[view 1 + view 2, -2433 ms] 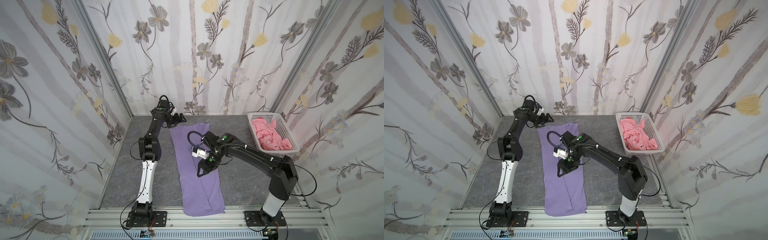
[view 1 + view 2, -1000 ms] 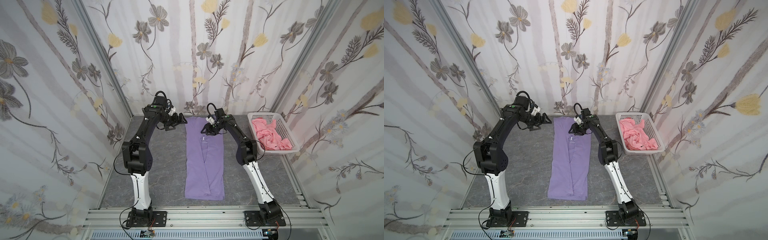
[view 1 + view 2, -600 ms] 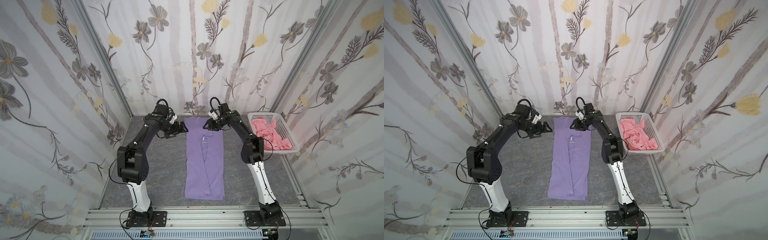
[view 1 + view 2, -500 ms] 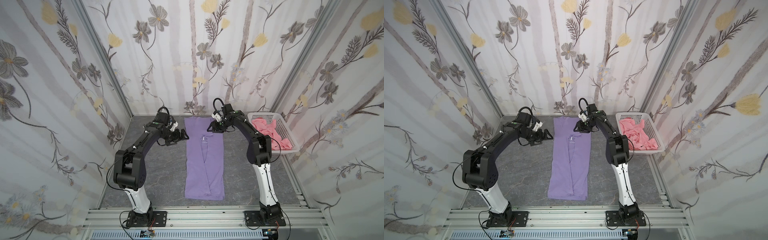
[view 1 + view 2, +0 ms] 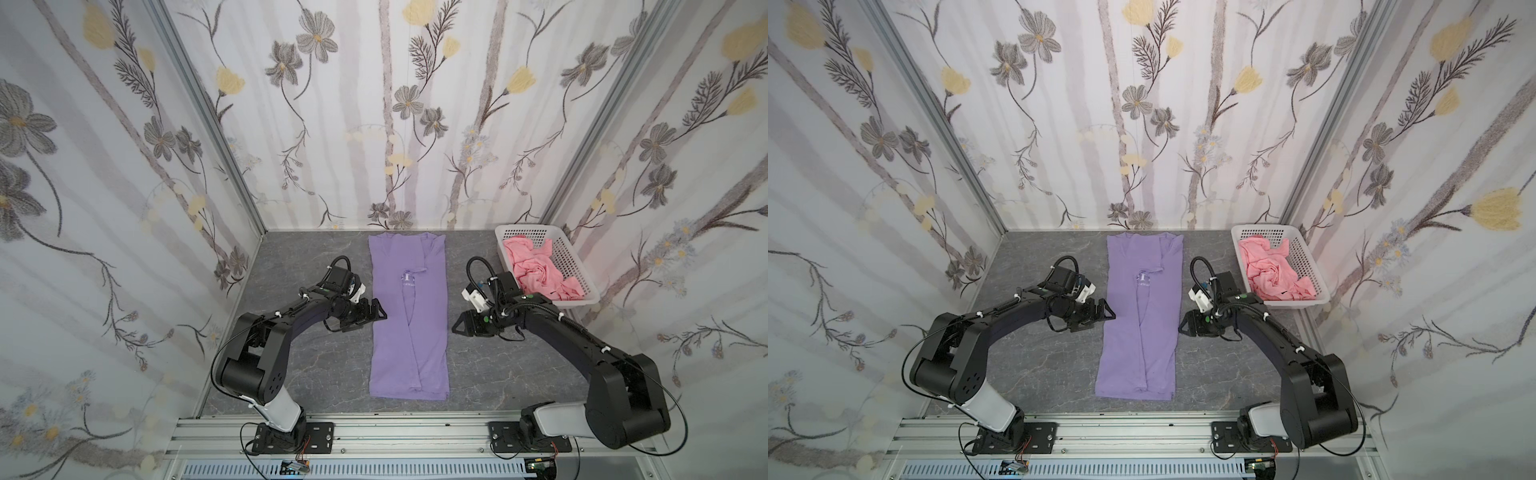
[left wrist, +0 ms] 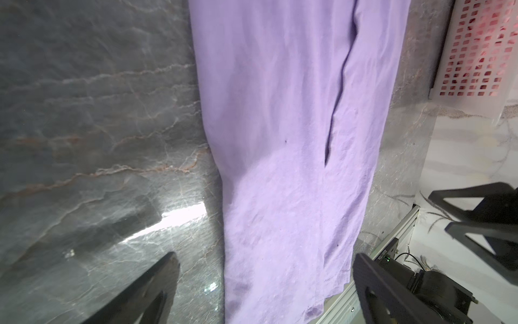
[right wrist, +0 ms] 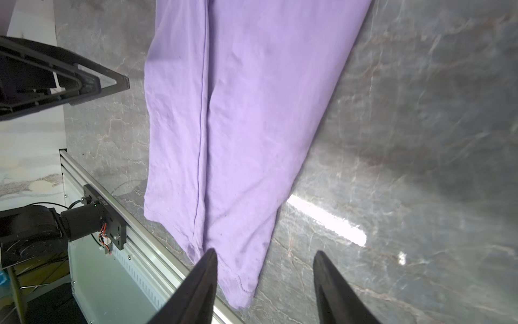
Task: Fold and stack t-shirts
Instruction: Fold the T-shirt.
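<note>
Your lavender t-shirt [image 5: 409,328] lies flat down the middle of the counter [image 5: 316,374], folded into 1 long strip with the collar toward the back wall. Your left fingers [image 5: 377,311] are spread wide just beside its left edge, gripping nothing. Your right fingers [image 5: 460,325] are about half spread near the right edge, also empty. The pink t-shirt [image 5: 538,272] is crumpled in the white basket [image 5: 575,268] at back right.

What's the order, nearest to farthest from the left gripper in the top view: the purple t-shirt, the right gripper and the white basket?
1. purple t-shirt, right beside the left gripper, at its near edge.
2. right gripper, across the shirt on its other side.
3. white basket, far right by the wall.
</note>
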`<control>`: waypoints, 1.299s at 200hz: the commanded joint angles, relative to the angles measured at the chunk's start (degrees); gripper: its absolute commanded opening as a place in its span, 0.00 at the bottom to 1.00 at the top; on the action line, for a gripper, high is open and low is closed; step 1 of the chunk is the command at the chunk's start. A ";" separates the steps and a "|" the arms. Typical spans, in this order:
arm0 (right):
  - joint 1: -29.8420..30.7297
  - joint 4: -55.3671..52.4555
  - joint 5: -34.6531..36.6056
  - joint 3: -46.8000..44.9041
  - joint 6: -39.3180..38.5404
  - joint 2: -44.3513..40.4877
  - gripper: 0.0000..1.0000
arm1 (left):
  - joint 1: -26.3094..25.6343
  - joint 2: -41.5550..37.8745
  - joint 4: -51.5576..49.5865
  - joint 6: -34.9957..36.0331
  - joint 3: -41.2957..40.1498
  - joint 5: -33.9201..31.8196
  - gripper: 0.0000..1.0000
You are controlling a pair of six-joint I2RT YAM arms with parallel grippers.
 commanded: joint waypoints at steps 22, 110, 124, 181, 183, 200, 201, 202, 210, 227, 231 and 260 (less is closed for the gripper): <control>3.07 5.11 -2.34 -10.50 5.52 -7.10 0.55 | -5.12 -0.59 4.15 -5.96 -5.74 -1.85 1.00; 11.16 5.28 -2.98 -13.84 6.57 -3.21 0.55 | -8.62 -17.11 3.48 -15.11 -22.32 -4.87 1.00; 12.01 5.91 -2.93 -14.02 6.98 -2.86 0.55 | -8.80 -19.78 3.14 -15.92 -24.10 -5.73 1.00; 14.39 9.67 -2.36 -15.39 8.83 -1.20 0.56 | -9.40 -27.32 9.51 -21.41 -31.85 -4.84 1.00; 14.54 9.85 -2.36 -15.62 8.93 -1.11 0.55 | -9.41 -27.39 9.88 -21.58 -32.11 -4.66 1.00; 15.83 11.85 -2.10 -15.55 10.03 -0.14 0.56 | -9.76 -27.36 11.07 -22.16 -33.23 -4.06 1.00; 15.93 11.97 -2.10 -15.55 10.08 -0.08 0.56 | -9.77 -27.31 11.04 -22.16 -33.26 -4.01 1.00; 16.02 12.11 -2.10 -15.55 10.11 0.03 0.56 | -9.77 -27.29 10.98 -22.12 -33.22 -3.98 1.00; 16.70 13.34 -2.07 -15.52 10.75 1.00 0.56 | -9.82 -27.13 10.76 -21.92 -33.19 -3.65 1.00; 19.10 15.23 -1.68 -15.03 11.67 3.54 0.56 | -9.95 -27.09 10.34 -21.56 -32.78 -3.00 1.00; 19.77 15.75 -1.53 -15.01 11.87 4.11 0.55 | -10.02 -27.17 10.23 -21.48 -32.75 -2.99 1.00; 23.53 18.14 -0.46 -14.65 13.34 7.10 0.48 | -10.12 -28.76 8.67 -21.19 -33.54 -2.95 1.00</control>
